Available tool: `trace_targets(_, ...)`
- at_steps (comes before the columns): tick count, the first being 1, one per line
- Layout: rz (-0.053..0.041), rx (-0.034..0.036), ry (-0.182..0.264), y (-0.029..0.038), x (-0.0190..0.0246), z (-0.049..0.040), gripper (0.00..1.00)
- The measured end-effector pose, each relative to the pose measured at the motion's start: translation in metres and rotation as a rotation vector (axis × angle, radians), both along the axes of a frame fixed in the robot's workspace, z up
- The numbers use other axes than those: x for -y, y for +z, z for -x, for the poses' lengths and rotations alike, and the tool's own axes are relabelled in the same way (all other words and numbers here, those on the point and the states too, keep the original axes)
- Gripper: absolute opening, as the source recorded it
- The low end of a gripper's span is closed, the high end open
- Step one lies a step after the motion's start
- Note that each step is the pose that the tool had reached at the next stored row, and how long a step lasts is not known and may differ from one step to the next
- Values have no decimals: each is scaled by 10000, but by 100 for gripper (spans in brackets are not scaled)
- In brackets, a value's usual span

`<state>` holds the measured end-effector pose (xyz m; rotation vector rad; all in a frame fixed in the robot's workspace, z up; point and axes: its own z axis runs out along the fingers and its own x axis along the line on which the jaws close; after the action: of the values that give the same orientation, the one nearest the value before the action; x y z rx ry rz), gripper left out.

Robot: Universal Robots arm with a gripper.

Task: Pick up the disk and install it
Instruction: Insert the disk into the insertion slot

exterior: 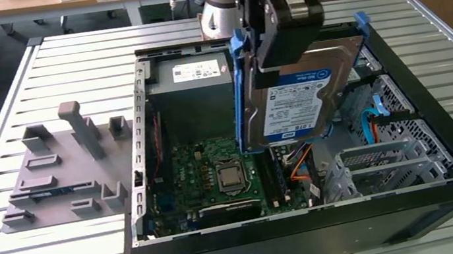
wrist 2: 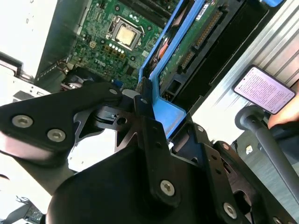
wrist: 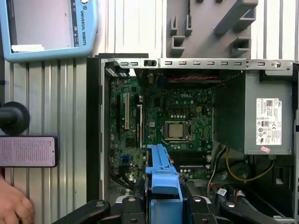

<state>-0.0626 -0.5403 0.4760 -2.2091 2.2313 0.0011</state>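
One hold: gripper (exterior: pixel 280 53) jaws clamped on disk (exterior: pixel 294 101) top edge, hanging upright over case.
Risk: may slip/swing, hitting mobo (exterior: pixel 215 175), cables (exterior: pixel 302 155).

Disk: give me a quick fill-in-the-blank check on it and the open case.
1. The fingers are shut on the disk, whose edge frame is ____.
2. The open case holds a ____ circuit board.
3. The grey box inside the case carries a ____ sticker.

Missing words: blue; green; white.
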Motion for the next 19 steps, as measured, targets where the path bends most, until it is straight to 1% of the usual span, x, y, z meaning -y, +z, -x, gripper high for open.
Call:
trace_targets(9, 1, -4, 1, -16, 13, -367, 36)
trace_targets(11, 3, -4, 0, -25, 36, -407, 36)
trace_targets(16, 2, -4, 0, -49, 126, -455, 36)
trace_targets(19, 1, -4, 0, -59, 163, -498, 36)
